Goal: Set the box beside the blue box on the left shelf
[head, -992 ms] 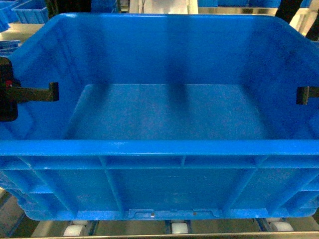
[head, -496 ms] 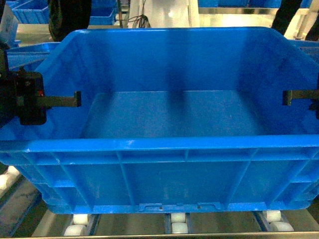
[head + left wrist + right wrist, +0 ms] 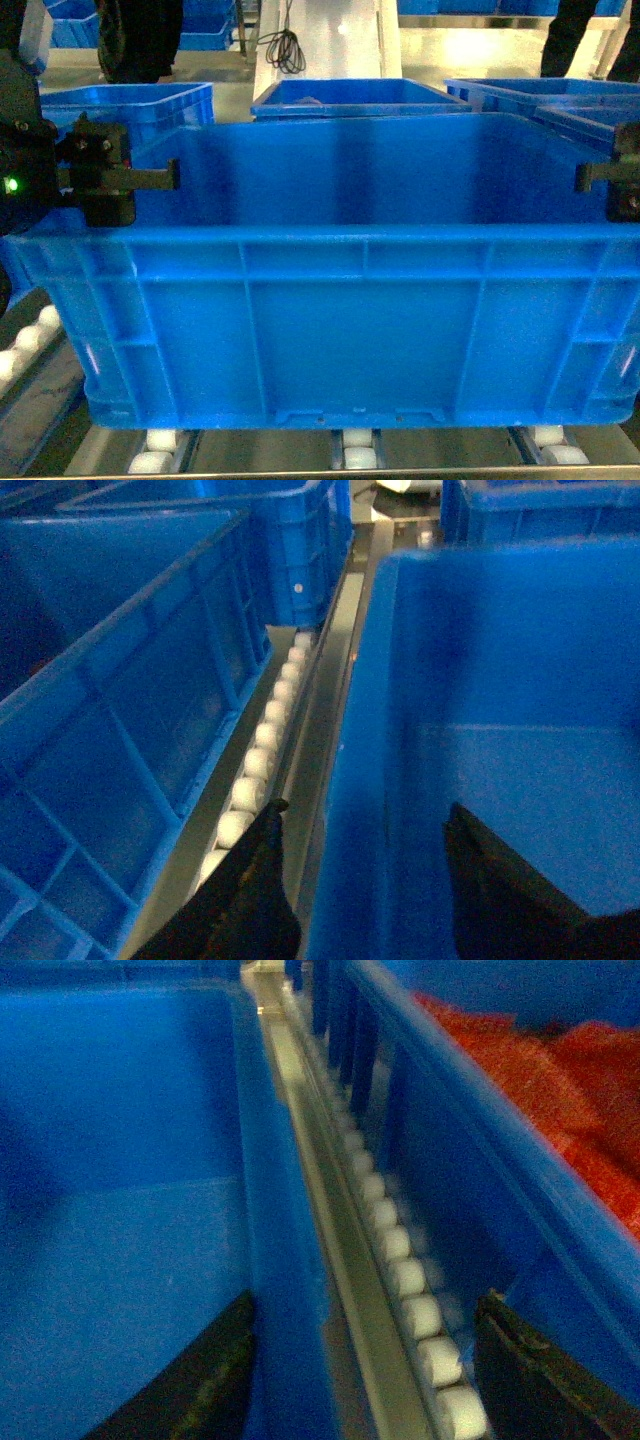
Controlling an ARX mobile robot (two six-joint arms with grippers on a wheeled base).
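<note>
- Large rectangular bright-blue plastic crate (image 3: pixel 340 330): thick rim, ribbed outer walls, smooth floor; it stands on the grey metal roller shelf (image 3: pixel 360 455), held between the two end effectors.
- Left end effector (image 3: pixel 365 880): black fingers (image 3: pixel 255 895) stand apart, astride the crate's left wall, one outside and one inside. Whether the pads press the wall cannot be told.
- Right end effector (image 3: pixel 365 1380): black fingers (image 3: pixel 535 1380) apart, one inside the crate's right wall, the other outside beyond the roller rail. Contact with the wall cannot be told.
- Row of small white plastic rollers (image 3: pixel 262 760): on a grey rail just outside the left end effector's outer finger, between the crate and a neighbouring blue plastic crate (image 3: pixel 120 720).
- Second row of white rollers (image 3: pixel 405 1285): between the right end effector's fingers, beside the crate wall.
- Blue crate holding red material (image 3: pixel 540 1090): just outside the right end effector.
- Further blue crates (image 3: pixel 355 97): beyond both end effectors, behind the held crate.
</note>
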